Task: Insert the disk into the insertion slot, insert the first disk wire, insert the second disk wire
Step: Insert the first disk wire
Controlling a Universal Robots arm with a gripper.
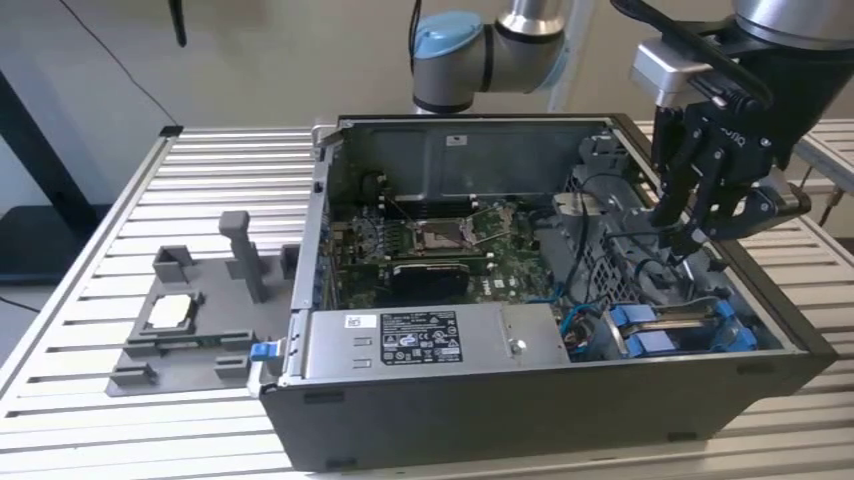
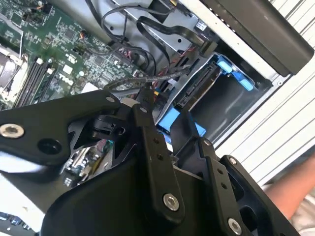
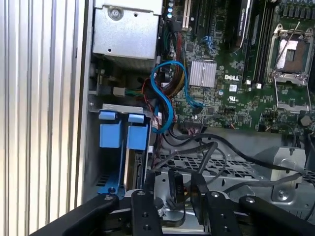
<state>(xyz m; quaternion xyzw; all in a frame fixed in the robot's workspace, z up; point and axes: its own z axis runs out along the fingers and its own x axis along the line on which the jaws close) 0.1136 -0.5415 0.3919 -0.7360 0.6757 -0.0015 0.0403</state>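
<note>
Exterior view: my gripper [image 1: 683,240] hangs at twelve o'clock from the disk [image 1: 641,335], which sits in the insertion slot [image 1: 681,318]. Second wrist view: black wires [image 2: 145,25] lie just beside the disk [image 2: 199,86]. First wrist view: my fingers are partly open.

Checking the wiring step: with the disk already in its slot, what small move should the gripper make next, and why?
Probably closing the fingers on the black cable's connector between them: the gripper hangs above the drive cage among black cables, and the disk's connector end looks bare, no wire plugged in.
</note>
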